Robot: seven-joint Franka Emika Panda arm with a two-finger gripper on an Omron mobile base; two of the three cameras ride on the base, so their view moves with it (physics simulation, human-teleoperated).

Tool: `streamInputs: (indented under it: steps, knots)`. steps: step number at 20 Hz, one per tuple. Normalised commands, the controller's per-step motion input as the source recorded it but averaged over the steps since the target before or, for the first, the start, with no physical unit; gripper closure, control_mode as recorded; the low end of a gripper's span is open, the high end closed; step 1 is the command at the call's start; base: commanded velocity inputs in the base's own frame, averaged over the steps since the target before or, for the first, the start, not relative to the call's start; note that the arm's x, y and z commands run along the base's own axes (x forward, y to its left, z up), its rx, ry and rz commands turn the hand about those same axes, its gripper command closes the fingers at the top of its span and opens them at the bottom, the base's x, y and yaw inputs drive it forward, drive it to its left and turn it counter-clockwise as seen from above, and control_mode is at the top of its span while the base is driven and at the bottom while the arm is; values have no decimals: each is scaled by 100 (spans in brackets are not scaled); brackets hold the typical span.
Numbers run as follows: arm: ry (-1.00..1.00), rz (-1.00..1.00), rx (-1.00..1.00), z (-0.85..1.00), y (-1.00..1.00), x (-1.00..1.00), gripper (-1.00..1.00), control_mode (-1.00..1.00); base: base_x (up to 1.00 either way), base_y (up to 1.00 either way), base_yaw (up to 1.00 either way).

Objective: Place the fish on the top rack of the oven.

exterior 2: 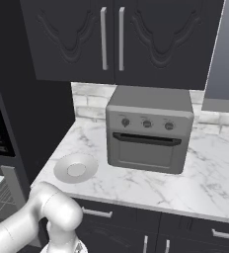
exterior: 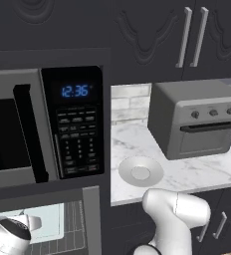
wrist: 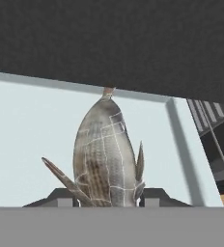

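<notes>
Hand (wrist: 106,198) clamped on fish (wrist: 104,154), dark finger tips either side of body at bottom of hand view. Fish silvery-grey, scale pattern with darker mottling, dark fins splayed out both sides, narrow end pointing away toward dark oven (exterior: 90,211) wall. Fish held over pale bluish-white tray (wrist: 27,140) on top rack (exterior: 77,229). Round plate (exterior: 140,171) on marble bench (exterior: 197,172), beside toaster oven (exterior: 199,119).

The left base view looked forward from behind the arm, close on the microwave (exterior: 48,124), with the toaster oven (exterior: 197,119) and round plate (exterior: 141,171) to its right. The right base view faced that same toaster oven (exterior 2: 148,129) and plate (exterior 2: 76,168) squarely from farther right. The hand view looked along the gripper (wrist: 106,198), very near the pale tray (wrist: 27,135).
</notes>
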Motion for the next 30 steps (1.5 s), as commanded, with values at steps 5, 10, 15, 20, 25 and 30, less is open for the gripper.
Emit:
streamInputs:
  steps: [5, 10, 15, 20, 25, 30]
  knots:
    - [-4, 0, 1, 7, -8, 19, 100, -100, 0, 0, 0]
    - [-12, 0, 0, -3, -17, 25, 100, -100, 0, 0, 0]
    - [0, 0, 0, -1, -7, 18, 100, -100, 0, 0, 0]
    - [0, 0, 0, -1, 0, 6, -100, -100, 0, 0, 0]
    - [-1, 0, 0, -2, 0, 0, -100, -100, 0, 0, 0]
    - [0, 0, 0, 0, 1, 0, -100, -100, 0, 0, 0]
